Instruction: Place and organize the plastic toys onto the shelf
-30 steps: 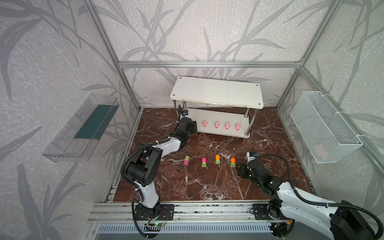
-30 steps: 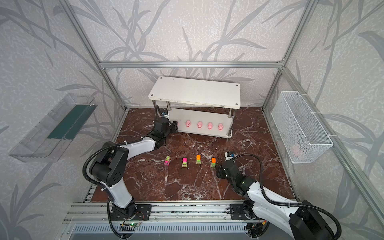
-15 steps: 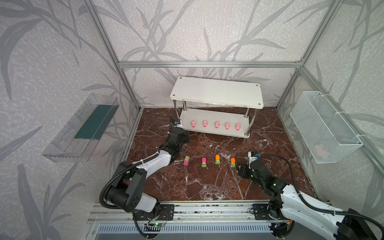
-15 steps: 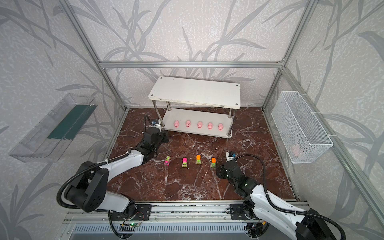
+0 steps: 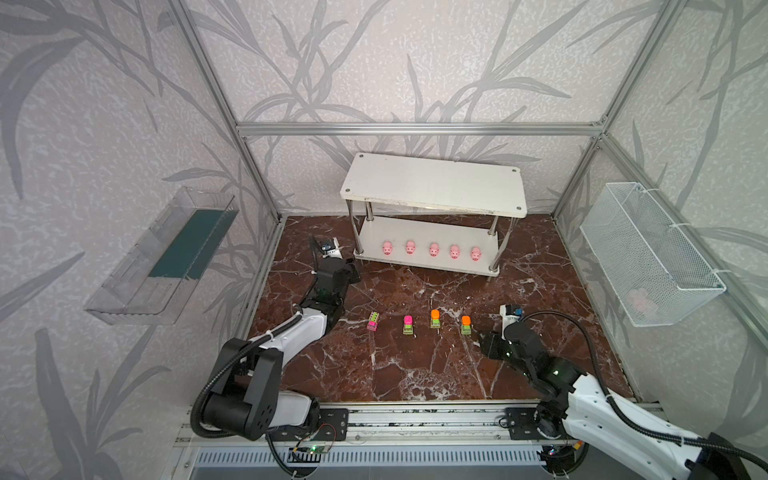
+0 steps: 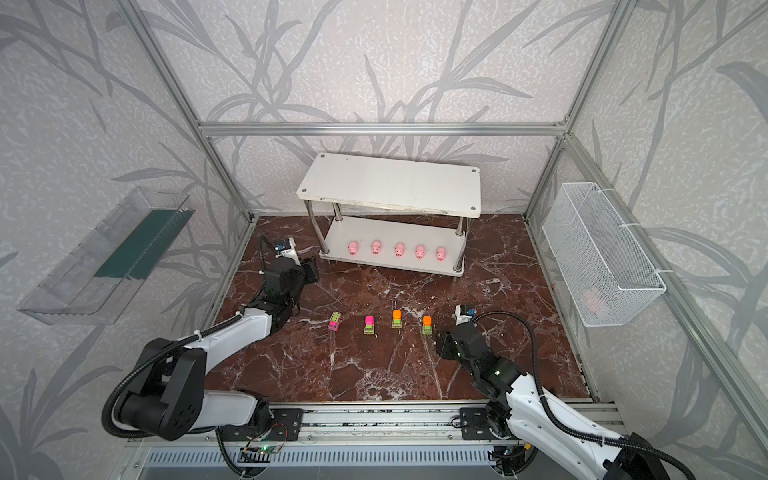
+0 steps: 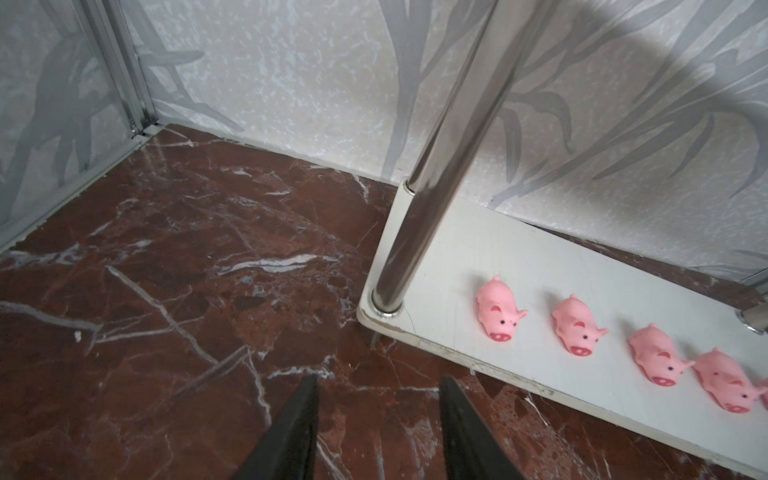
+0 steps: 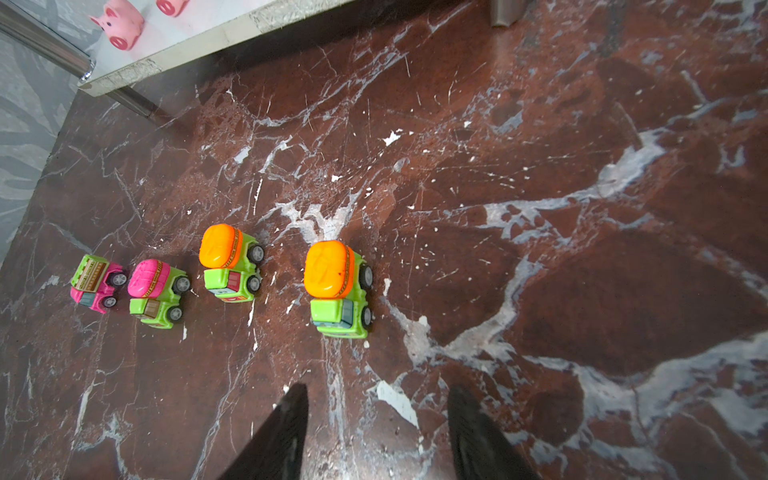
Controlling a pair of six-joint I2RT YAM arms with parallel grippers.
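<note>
Left claw [image 7: 378, 380] withdrawn from shelf [image 7: 457, 257]; parted, empty

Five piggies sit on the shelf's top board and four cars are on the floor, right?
Not quite: the five pigs sit on the lower board of the shelf, not the top one, as a top view shows. The four cars are on the floor.

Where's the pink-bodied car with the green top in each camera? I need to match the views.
Top view: pink-bodied car, left end of the car row.
Top view: same car, same left end.
Left wrist: not in it.
Right wrist: pink-bodied car at the row's end, beside the pink-topped car.
Shared landmark: the shelf with its pigs, seen in all four.
</note>
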